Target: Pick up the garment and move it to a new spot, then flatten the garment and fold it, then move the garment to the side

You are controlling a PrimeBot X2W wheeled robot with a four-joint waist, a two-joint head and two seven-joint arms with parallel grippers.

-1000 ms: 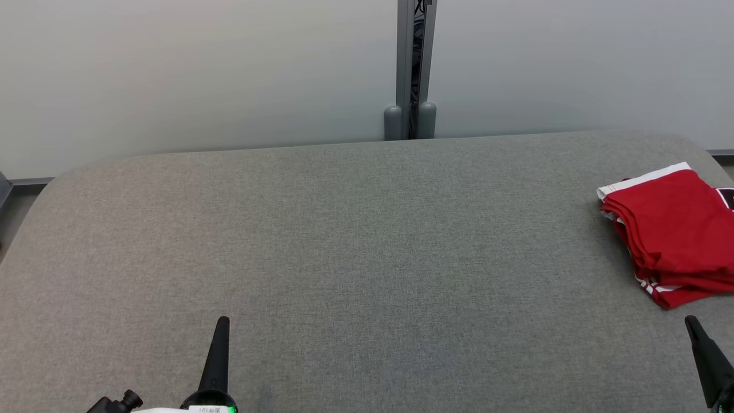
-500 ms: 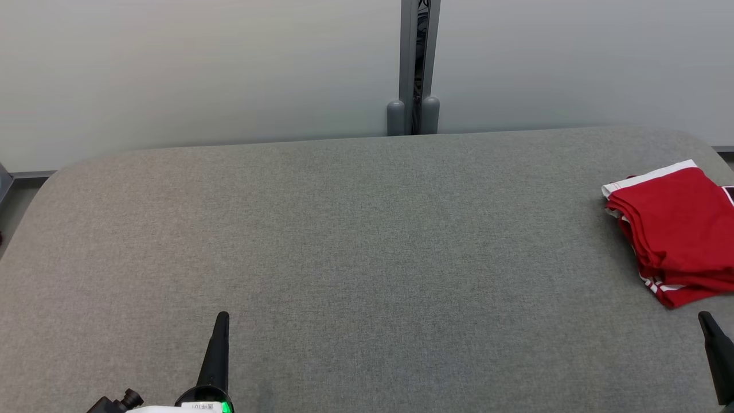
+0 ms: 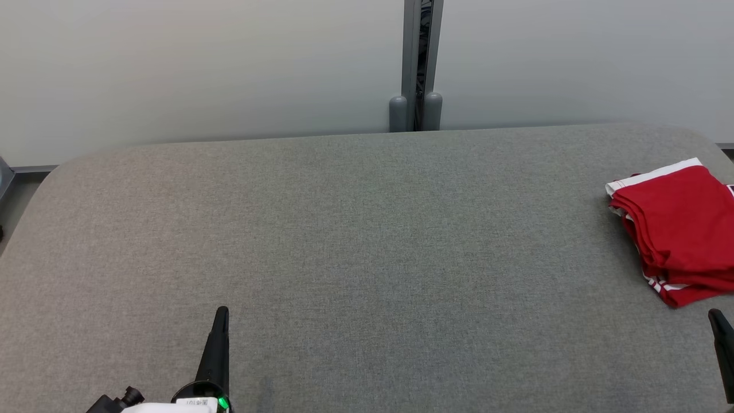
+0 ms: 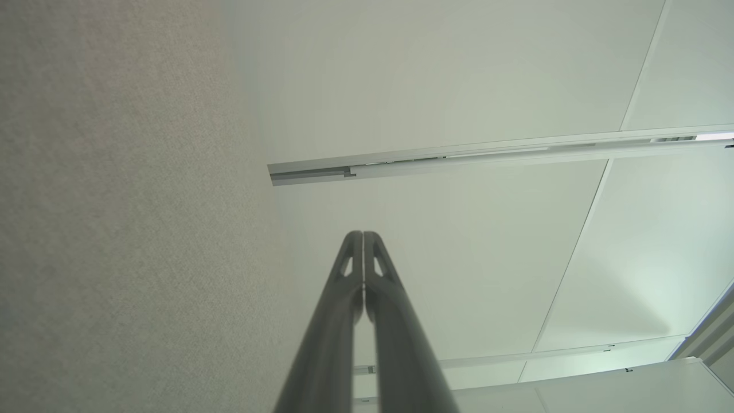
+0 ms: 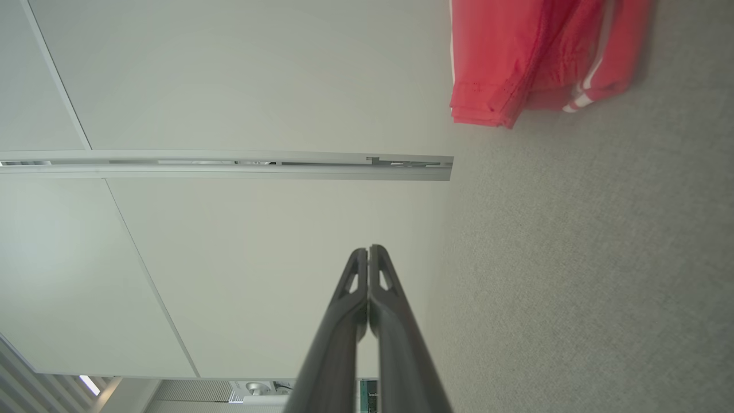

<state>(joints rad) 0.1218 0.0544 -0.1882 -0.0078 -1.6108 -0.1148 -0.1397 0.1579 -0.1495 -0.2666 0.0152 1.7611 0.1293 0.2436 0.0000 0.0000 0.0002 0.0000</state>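
The garment [image 3: 676,229] is red with white trim, folded into a compact stack at the far right of the grey fabric table [image 3: 355,246]. In the right wrist view the garment [image 5: 516,63] shows at the top. My left gripper [image 3: 221,312] stands shut at the lower left, nothing between its fingers, far from the garment. My right gripper [image 3: 715,314] sits at the lower right corner, just below the garment and apart from it. In the wrist views the left gripper [image 4: 363,234] and the right gripper [image 5: 368,248] both have their fingers pressed together, holding nothing.
A pale wall runs behind the table, with a grey vertical post [image 3: 421,63] at its middle. The table's corners are rounded. A strip of floor [image 3: 11,206] shows past the left edge.
The whole head view has shifted slightly, so the camera moved. The garment lies the same way on the table. Both grippers stay shut.
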